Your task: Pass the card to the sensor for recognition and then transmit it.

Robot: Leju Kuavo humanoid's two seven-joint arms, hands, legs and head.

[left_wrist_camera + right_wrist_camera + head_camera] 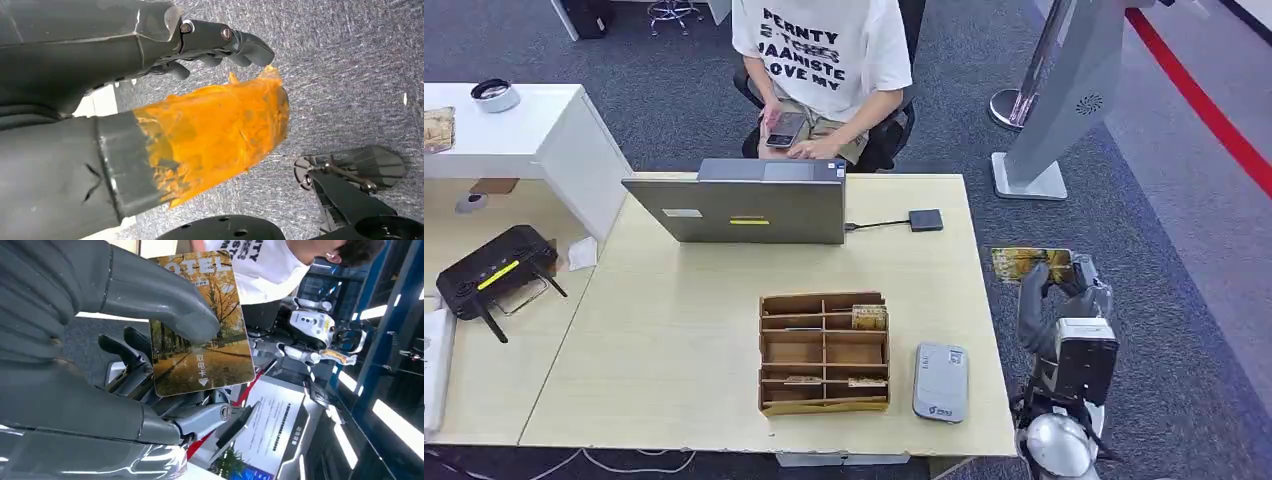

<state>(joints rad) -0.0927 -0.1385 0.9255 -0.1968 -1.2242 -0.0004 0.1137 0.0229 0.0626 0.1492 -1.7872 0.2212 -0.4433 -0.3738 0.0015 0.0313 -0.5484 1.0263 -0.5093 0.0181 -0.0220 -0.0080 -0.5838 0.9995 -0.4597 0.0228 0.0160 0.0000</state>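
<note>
My right hand [1056, 292] is raised beside the table's right edge and pinches a hotel card [1030, 262] printed with autumn trees. Up close, the thumb [155, 295] presses the card [212, 357] against the dark fingers behind it. A grey card sensor [940, 381] lies flat on the wooden table [674, 330] near its front right corner, to the left of the hand and below it. My left hand [150, 95] hangs over grey carpet with nothing in it, its orange-wrapped thumb [220, 132] apart from its dark fingers [230, 42].
A wooden compartment box [824, 352] with a few cards stands left of the sensor. A grey laptop [739, 208] and a small dark adapter [926, 220] sit at the far edge, where a person [824, 50] sits. A black remote controller is at left, a kiosk stand [1064, 90] at right.
</note>
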